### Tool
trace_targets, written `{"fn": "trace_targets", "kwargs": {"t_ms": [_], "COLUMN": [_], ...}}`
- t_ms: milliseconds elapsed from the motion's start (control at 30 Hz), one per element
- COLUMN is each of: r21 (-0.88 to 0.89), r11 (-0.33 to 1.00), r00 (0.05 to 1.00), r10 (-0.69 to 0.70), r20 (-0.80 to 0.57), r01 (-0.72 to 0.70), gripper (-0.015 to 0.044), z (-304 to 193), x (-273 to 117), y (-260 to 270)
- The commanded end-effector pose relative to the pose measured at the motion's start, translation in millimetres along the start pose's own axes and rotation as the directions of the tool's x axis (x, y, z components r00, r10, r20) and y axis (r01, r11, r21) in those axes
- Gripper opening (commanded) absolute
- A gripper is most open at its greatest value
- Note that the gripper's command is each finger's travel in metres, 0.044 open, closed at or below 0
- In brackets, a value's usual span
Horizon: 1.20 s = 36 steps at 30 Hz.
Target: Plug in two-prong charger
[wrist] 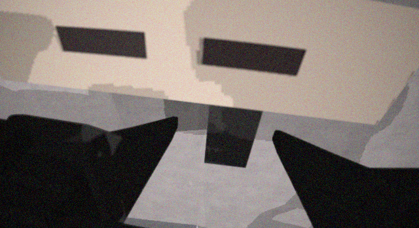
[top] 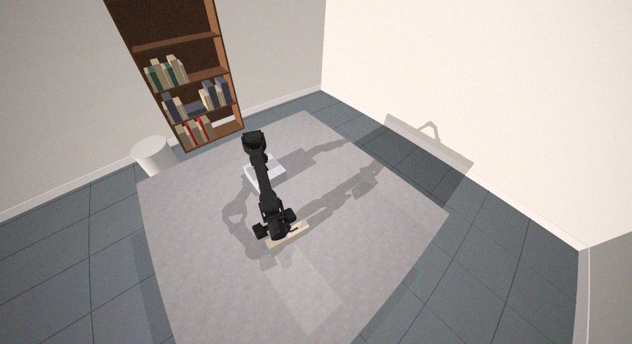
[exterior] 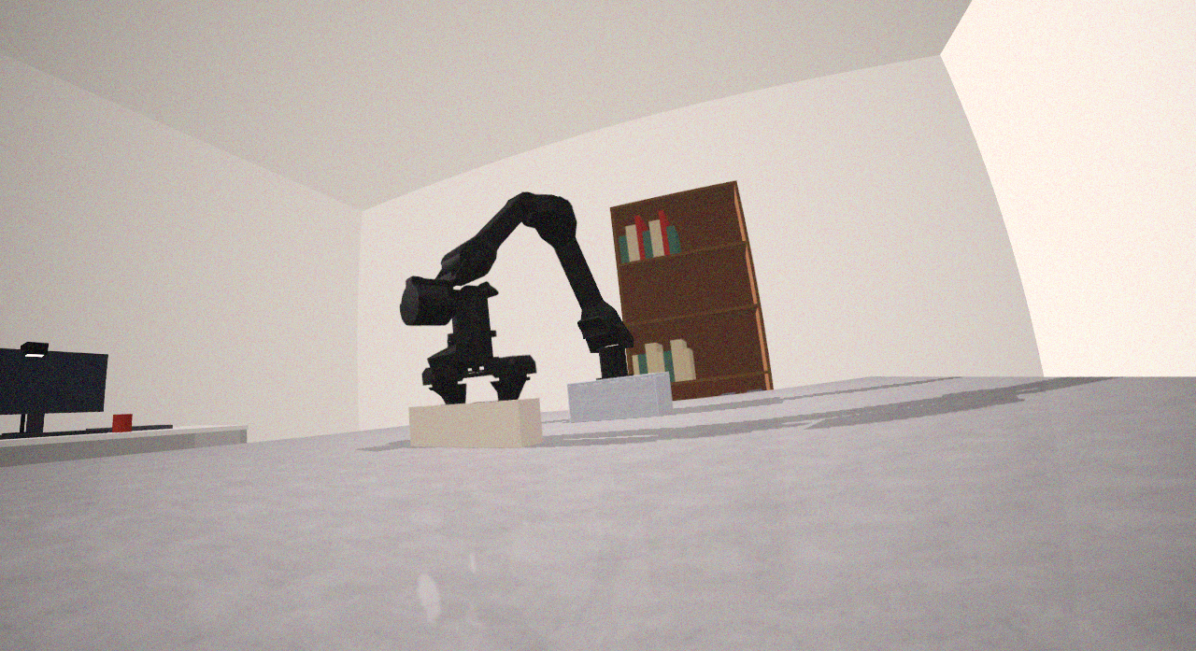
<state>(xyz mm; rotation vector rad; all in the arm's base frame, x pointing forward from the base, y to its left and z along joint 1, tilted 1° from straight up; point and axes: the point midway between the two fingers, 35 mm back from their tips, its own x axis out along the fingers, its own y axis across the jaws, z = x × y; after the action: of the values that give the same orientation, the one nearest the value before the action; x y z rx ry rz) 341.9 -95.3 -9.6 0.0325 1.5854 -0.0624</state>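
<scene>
The cream power strip (top: 282, 244) (exterior: 476, 425) (wrist: 337, 80) lies on the grey rug. In the wrist view its top shows two dark rectangular openings, one left and one right. My gripper (top: 276, 225) (exterior: 478, 396) (wrist: 225, 128) is open at the strip, its two black fingers wide apart in the wrist view. A dark block (wrist: 230, 139), possibly the charger, shows between the fingertips, clear of both; its upper end meets the strip's near edge. I cannot make out its prongs, or tell whether it is in an outlet. In the top and exterior views my arm and fingers hide it.
A pale box (top: 276, 169) (exterior: 619, 399) stands under the arm's base, behind the strip. A bookshelf (top: 165, 15) (exterior: 690, 281) stands by the wall, with a white cylindrical bin (top: 152, 154) beside it. A monitor (exterior: 63, 384) stands on a table at the left of the exterior view.
</scene>
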Motion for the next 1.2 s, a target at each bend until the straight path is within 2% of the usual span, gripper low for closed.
{"fn": "trace_targets", "kwargs": {"t_ms": [0, 1167], "r21": [-0.006, -0.006], "r11": [1.0, 1.0], "r00": [1.0, 1.0], "r10": [0.003, 0.003], "r20": [0.005, 0.003], "r01": [-0.003, -0.003], "gripper": [0.044, 0.044], "z": [-2.0, -38.3], "x": [-1.1, 2.7], "y": [0.4, -0.8]}}
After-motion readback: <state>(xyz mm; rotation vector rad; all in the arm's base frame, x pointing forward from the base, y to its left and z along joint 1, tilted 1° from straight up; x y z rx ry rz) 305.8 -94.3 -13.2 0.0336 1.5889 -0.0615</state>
